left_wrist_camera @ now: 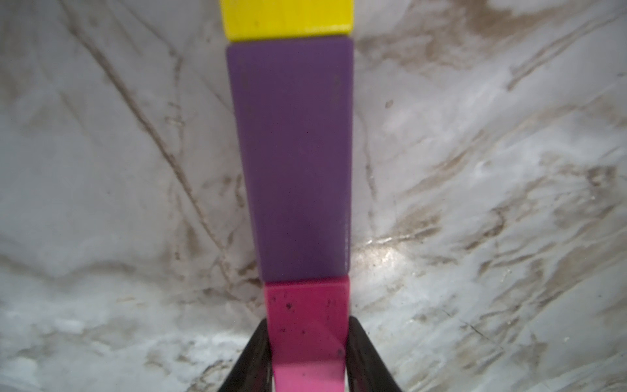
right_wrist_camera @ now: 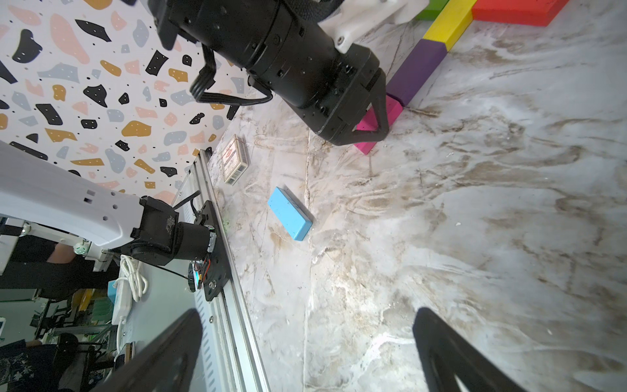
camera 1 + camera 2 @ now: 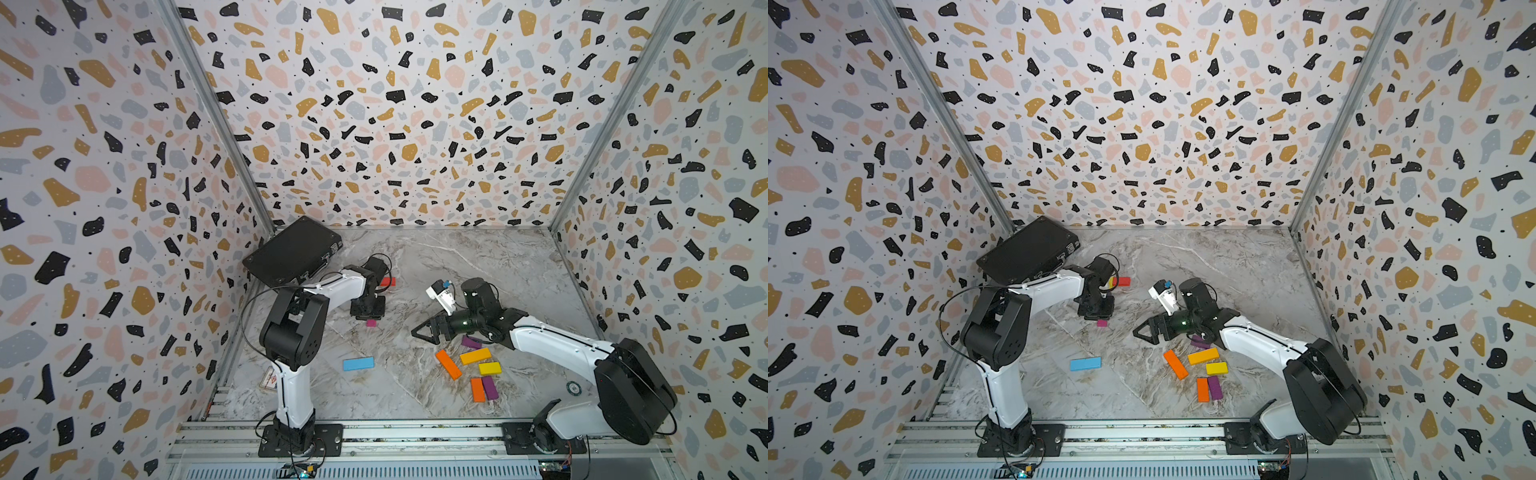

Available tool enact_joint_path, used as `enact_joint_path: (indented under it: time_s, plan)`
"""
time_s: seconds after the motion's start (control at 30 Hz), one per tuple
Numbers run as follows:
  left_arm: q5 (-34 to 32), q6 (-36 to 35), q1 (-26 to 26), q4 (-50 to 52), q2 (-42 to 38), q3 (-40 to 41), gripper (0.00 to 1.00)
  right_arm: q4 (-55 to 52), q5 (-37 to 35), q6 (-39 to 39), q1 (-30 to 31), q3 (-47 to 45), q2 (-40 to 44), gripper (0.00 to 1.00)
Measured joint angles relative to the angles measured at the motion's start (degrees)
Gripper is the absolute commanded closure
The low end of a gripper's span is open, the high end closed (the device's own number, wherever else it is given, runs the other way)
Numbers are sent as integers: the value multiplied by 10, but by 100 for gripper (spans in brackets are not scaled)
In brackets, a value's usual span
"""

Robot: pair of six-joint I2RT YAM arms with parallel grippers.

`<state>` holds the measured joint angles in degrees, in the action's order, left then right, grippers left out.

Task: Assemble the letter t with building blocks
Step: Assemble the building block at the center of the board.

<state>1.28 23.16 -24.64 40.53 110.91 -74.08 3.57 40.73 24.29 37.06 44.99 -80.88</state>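
1. The left gripper (image 1: 307, 320) has a finger on each side of the pink block (image 1: 305, 295), at the end away from the purple block (image 1: 295, 152). Whether it squeezes or only flanks the block cannot be told.
2. The pink block lies flat on the table (image 1: 101, 169), end to end with the purple block, which touches the yellow block (image 1: 288, 17) — one straight row.
3. The right gripper (image 2: 307, 315) is spread wide and empty — well apart from the row, with the blue block (image 2: 290, 219) ahead of it.
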Motion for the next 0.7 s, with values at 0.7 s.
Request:
enact_joint_path:
  time_s: [0.7]
  plan:
    - [-8,0,2,-1,8,-11,59,10,3,2,0,-2,0,1]
